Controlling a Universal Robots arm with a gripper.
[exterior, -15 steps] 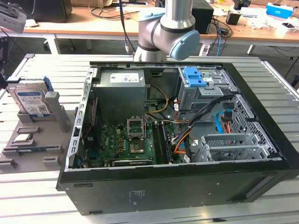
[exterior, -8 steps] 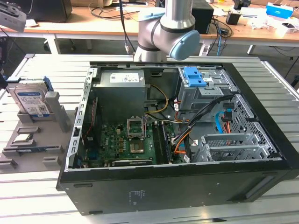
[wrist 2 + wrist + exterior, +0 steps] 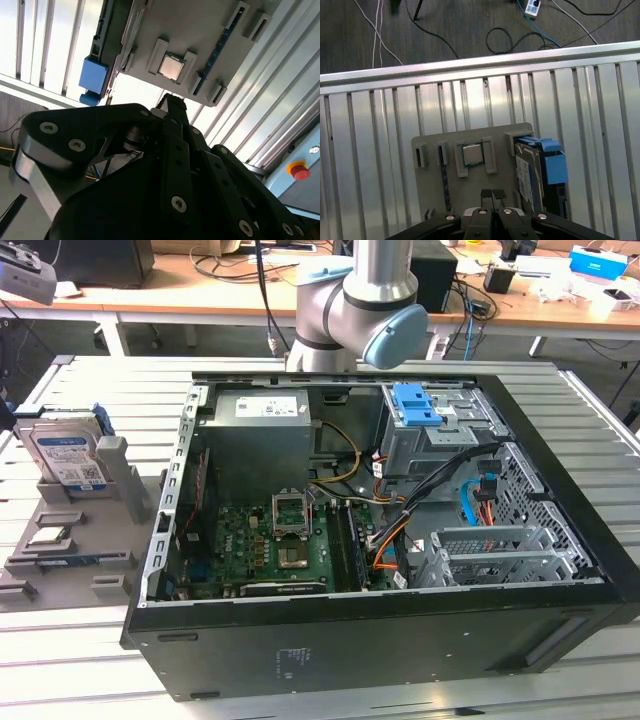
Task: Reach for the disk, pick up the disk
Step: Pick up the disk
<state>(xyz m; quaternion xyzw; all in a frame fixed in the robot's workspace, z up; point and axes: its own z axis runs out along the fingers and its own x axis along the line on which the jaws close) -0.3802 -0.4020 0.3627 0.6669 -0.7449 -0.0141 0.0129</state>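
The disk [image 3: 68, 455] is a silver drive with a white-and-blue label and a blue frame. It stands on edge in a grey slotted stand [image 3: 110, 475] at the exterior view's left, outside the computer case. The first wrist view shows the disk [image 3: 527, 175] from above with its blue frame [image 3: 552, 162]. My gripper [image 3: 492, 195] hangs over the stand, beside the disk and clear of it, fingertips together with nothing between them. In the second wrist view a black finger [image 3: 172, 107] points toward the stand, and the disk's blue frame [image 3: 94, 75] lies off to one side.
An open black computer case [image 3: 560, 570] fills the middle of the slatted metal table [image 3: 90, 680], with a blue latch piece [image 3: 415, 405] inside. The stand also carries a processor chip [image 3: 472, 154] and a memory stick [image 3: 444, 175]. A red stop button [image 3: 299, 171] sits by the table.
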